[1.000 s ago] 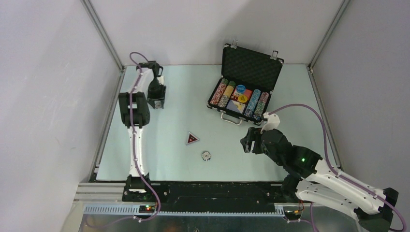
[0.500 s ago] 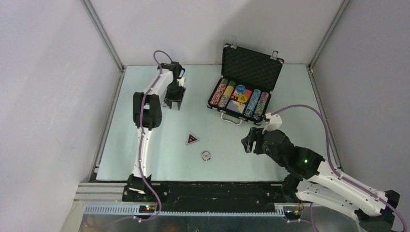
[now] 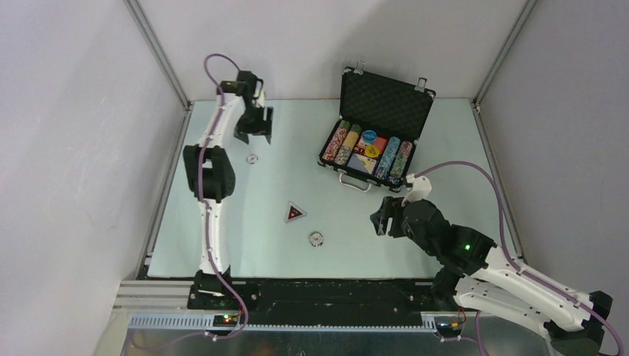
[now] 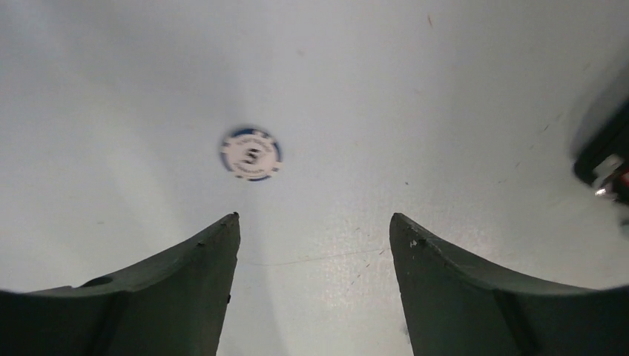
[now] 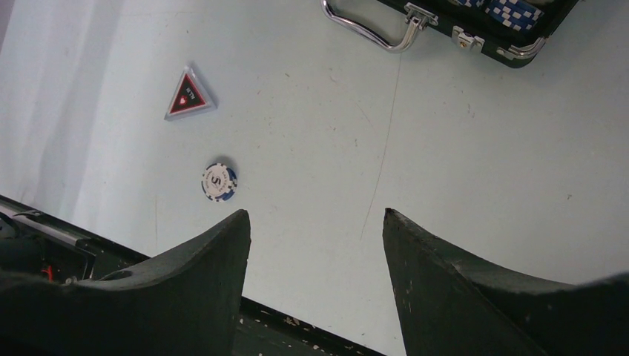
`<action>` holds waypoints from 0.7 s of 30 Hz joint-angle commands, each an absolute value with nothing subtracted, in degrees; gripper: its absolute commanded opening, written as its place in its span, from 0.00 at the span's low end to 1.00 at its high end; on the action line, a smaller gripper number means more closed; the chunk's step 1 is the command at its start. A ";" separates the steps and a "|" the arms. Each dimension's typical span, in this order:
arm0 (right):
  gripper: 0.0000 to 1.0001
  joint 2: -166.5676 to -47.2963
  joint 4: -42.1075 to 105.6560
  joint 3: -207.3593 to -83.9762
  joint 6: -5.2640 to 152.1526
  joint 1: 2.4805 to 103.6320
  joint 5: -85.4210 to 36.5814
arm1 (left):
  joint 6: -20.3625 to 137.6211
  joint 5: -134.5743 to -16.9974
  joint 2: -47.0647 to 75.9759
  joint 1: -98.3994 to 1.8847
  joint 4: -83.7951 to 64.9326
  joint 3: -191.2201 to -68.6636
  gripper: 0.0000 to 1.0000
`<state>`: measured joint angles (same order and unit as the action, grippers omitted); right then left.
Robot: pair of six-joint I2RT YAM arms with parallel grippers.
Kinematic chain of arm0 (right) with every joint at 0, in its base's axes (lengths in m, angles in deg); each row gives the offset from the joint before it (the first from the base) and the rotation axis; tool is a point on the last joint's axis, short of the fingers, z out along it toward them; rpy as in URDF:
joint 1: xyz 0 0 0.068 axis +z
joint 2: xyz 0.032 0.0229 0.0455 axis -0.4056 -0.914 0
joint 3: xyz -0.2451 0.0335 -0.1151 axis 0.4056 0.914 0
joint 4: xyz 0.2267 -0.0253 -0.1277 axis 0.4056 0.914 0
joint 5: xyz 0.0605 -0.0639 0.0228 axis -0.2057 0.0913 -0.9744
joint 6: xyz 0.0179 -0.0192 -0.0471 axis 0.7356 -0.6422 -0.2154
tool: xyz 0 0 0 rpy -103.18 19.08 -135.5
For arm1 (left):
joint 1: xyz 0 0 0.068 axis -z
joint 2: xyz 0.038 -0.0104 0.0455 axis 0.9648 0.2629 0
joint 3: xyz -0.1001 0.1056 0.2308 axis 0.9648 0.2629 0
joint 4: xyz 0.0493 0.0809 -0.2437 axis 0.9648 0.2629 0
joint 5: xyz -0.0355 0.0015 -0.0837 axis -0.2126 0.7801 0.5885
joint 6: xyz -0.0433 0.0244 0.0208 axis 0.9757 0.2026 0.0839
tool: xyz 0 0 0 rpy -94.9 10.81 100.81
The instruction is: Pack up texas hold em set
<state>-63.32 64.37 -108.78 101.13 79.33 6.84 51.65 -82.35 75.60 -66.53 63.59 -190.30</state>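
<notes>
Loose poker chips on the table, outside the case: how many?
2. The far chip lies at the left, beside the left arm; the near chip sits toward the front, just in front of the triangular piece. More could be hidden under either arm.

The top camera looked steeply down from high behind the near edge, over the whole desk (image 3: pixel 445 133). The left wrist camera hung close over the far-left desk, facing down past the left tool (image 4: pixel 315 219) at one chip (image 4: pixel 251 154), shared with the top view. The right wrist camera, farther off, shared the triangular piece (image 5: pixel 188 95), second chip (image 5: pixel 219 182) and briefcase handle (image 5: pixel 374 33).
</notes>
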 commanded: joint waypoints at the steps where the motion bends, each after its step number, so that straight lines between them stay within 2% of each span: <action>1: 0.70 -64.07 63.52 -108.62 101.52 79.11 6.98 | 55.98 -80.04 71.36 -71.06 59.79 -193.95 0.80; 11: 0.70 -64.23 63.97 -108.63 101.34 78.99 7.09 | 57.53 -78.86 77.78 -74.58 59.45 -191.39 0.89; 21: 0.70 -63.51 64.40 -108.63 101.40 78.95 6.90 | 56.79 -77.09 80.61 -74.58 59.54 -188.92 0.84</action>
<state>-64.48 64.35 -108.49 101.13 79.19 6.66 56.28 -79.60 79.91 -74.77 59.65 -188.97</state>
